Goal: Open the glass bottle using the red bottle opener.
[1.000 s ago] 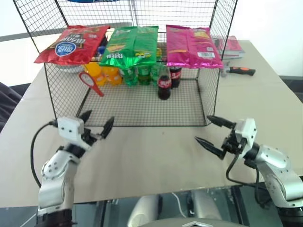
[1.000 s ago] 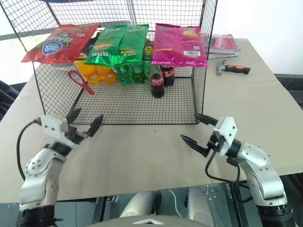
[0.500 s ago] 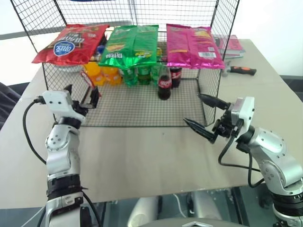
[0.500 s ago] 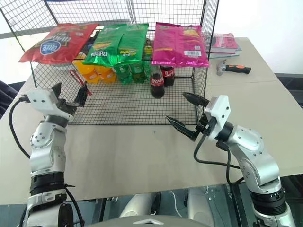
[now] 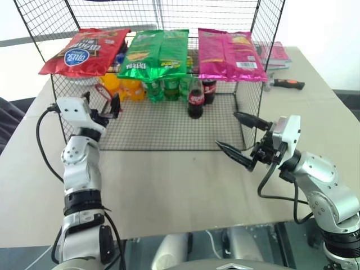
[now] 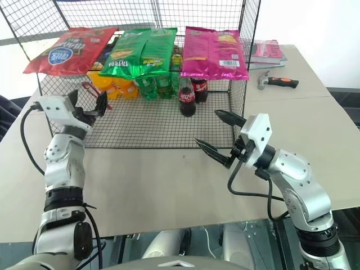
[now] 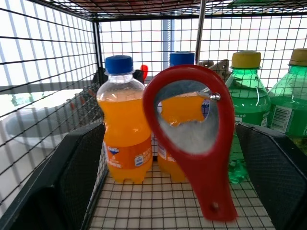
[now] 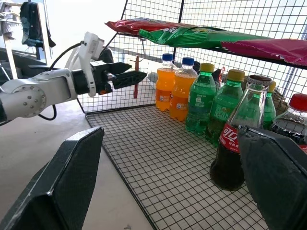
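From the head cameras, the left gripper (image 5: 101,109) sits at the front left corner of the wire rack (image 5: 247,121), fingers spread wide and empty, with the red bottle opener (image 6: 90,90) hanging just beyond them. The glass bottle (image 5: 195,100) stands on the rack floor in front of the green soda bottles (image 5: 163,89). The right gripper (image 5: 242,138) hovers open-jawed outside the rack's front right.

The left wrist view shows the opener (image 7: 194,139) dangling between the wide fingers, orange soda bottles (image 7: 124,129) close behind. A careless close could swing it aside or knock those bottles.

In the right wrist view, the cola bottle (image 8: 237,143) stands near one finger. Reaching in could tip it, or the fingers could take the second cola bottle (image 8: 292,122) behind by mistake.
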Robot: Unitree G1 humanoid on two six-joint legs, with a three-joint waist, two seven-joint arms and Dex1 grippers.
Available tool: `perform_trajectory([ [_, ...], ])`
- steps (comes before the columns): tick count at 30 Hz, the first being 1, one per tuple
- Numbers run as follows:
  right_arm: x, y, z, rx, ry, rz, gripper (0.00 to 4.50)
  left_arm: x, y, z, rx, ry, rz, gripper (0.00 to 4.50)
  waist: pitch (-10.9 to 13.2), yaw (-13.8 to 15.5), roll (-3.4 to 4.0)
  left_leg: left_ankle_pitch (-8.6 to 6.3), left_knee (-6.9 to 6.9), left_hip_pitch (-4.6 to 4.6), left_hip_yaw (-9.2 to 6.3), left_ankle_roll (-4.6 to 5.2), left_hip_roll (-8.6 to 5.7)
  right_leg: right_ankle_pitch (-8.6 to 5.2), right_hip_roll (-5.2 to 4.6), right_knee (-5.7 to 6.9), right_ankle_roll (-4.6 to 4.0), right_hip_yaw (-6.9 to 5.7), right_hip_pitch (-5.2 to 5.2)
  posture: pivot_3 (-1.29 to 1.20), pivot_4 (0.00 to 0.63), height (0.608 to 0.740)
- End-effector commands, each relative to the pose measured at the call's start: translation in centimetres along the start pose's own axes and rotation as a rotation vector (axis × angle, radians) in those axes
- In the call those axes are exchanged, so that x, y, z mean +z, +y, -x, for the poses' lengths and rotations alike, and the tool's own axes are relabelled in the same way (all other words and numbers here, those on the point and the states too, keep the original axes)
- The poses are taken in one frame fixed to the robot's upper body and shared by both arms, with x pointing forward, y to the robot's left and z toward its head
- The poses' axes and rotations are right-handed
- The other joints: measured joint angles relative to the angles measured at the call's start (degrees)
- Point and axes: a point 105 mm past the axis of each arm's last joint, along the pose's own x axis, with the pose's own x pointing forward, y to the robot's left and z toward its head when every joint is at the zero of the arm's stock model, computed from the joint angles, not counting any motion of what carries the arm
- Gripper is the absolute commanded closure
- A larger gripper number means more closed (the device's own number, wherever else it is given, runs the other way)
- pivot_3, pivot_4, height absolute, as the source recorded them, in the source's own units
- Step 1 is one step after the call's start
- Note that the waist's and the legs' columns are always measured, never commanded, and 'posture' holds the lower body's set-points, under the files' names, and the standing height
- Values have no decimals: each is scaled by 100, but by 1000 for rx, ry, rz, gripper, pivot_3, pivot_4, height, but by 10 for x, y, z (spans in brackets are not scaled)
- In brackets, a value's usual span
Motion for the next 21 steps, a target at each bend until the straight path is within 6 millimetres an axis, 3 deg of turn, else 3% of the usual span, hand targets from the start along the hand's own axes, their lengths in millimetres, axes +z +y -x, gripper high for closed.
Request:
perform_trajectory([
  [1, 10, 3, -4, 16, -30, 35, 41, 16, 2, -5, -16, -64, -35, 0, 0, -2, 0, 0, 0, 0, 0, 0, 0, 0, 0, 0, 0, 0, -1, 0, 150, 740],
  [2, 10, 3, -4, 15, -30, 35, 41, 17, 2, -5, -17, -69, -32, 0, 1, 0, -1, 0, 0, 0, -1, 0, 0, 0, 0, 0, 0, 1, -1, 0, 150, 740],
  [5, 9, 2, -4, 12, -29, 36, 0, 17, 1, -4, -23, -79, -25, 769, 1, 5, -1, 0, 0, -1, -1, 0, 0, 0, -1, 0, 0, 0, -1, 0, 150, 740],
  [10, 7, 2, -4, 9, -29, 36, 0, 17, 3, -1, -24, -82, -26, 2996, 1, 7, -2, 0, 0, -1, -2, 0, 0, 0, -1, 1, 0, 0, -1, 0, 150, 740],
  [12, 7, 2, -4, 10, -29, 34, 0, 17, 4, 0, -20, -82, -27, 4173, 1, 6, -2, 0, 0, 0, -2, 0, 0, 0, 0, 1, 0, 0, -1, 0, 150, 740],
  [13, 6, 3, -5, 11, -29, 33, 0, 17, 5, 0, -18, -82, -27, 4438, 1, 4, -2, 0, 0, -1, -2, 0, 0, 0, 0, 1, 0, 0, -1, 0, 150, 740],
  [21, 5, 3, -5, 14, -24, 34, 0, 16, 8, 4, 4, -82, -80, 4438, 1, -8, -2, 0, 0, 2, -1, 0, 1, 0, 0, 5, 0, 1, -1, 0, 150, 740],
])
